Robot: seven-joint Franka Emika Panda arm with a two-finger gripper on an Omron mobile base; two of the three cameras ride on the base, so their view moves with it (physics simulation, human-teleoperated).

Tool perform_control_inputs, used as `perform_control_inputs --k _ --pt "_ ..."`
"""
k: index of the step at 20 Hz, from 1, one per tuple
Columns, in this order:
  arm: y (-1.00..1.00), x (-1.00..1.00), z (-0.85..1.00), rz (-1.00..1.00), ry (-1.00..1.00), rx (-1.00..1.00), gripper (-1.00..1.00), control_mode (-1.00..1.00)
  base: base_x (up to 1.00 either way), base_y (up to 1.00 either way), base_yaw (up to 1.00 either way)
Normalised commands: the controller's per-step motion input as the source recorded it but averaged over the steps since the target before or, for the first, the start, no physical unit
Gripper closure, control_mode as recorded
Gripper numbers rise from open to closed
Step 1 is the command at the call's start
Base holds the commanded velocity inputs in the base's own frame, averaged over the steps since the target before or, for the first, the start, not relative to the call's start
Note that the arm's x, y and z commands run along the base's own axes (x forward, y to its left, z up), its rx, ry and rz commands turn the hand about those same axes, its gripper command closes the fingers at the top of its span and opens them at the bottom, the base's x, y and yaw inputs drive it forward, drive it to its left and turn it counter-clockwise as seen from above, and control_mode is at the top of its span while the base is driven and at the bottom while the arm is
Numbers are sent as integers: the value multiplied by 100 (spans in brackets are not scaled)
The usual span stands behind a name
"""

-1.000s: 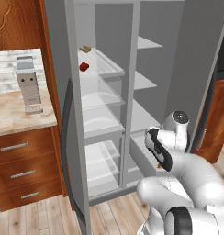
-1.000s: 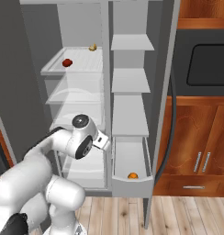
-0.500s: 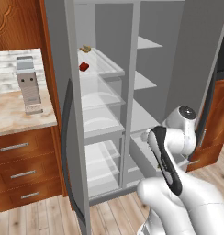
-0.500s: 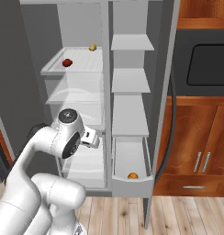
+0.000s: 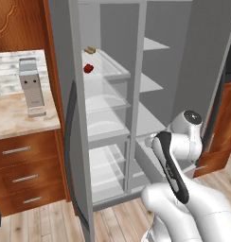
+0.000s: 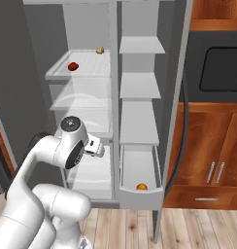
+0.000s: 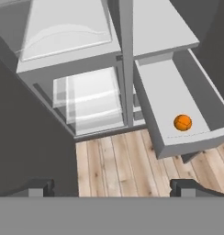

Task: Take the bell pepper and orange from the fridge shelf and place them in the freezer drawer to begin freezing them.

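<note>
Fingers (image 7: pixel 192 186) spread wide and empty; our orange (image 7: pixel 182 122) lies in the freezer drawer (image 7: pixel 189 144). Next, we judge, comes reaching up to the bell pepper (image 6: pixel 73 65) on the fridge shelf (image 6: pixel 57 76).

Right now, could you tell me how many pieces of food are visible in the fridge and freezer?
3. The bell pepper and a small yellowish item lie on the fridge shelf; the orange lies in the open freezer drawer. More may be hidden behind the walls.
</note>
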Motion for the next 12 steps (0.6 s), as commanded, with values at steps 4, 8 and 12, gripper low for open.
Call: perform_control_inputs --k 4,8,12 --pt "0 0 0 0 0 0 -100 100 0 23 27" --pt "0 0 0 0 0 0 -100 100 16 17 23" --pt "0 0 0 0 0 0 -100 100 33 20 16"
